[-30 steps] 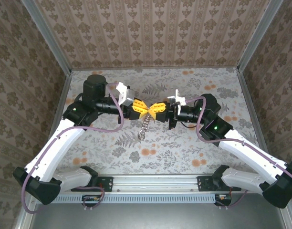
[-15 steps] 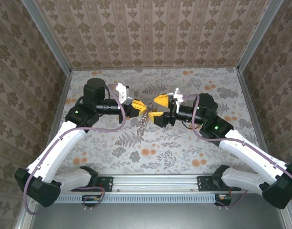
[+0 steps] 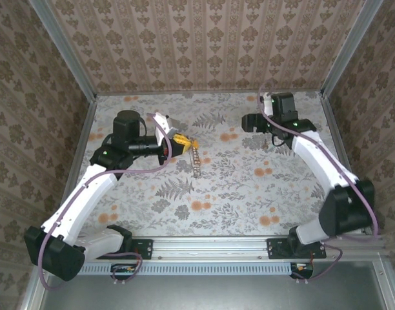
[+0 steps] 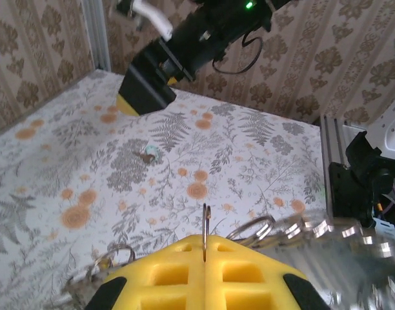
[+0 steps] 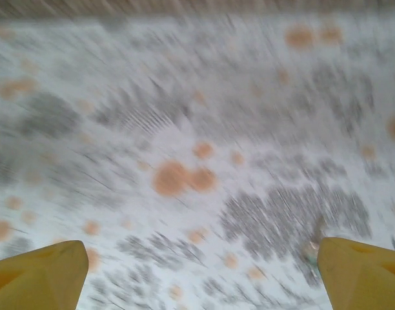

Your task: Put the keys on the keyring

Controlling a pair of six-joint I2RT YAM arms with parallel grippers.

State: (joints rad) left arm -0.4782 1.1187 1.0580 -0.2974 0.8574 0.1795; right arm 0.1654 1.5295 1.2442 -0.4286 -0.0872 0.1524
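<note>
Your left gripper [image 3: 182, 143] is clamped on the thin grey metal link chain [image 3: 196, 161], centre-left of top view, tail dangling above the cloth. Right gripper [image 5: 201, 278], upper right, gapes wide w/ nothing in it. Hold L steady and bring R in slow w/ the key.

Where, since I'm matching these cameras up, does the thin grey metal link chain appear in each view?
Top external: the thin grey metal link chain trails just left of centre from the yellow-fingered left tool.
Left wrist: the chain fans along the bottom edge, either side of that tool's closed fingers.
Right wrist: too motion-blurred to pick out a chain.
Shared landmark: the floral tablecloth with orange blots.
</note>
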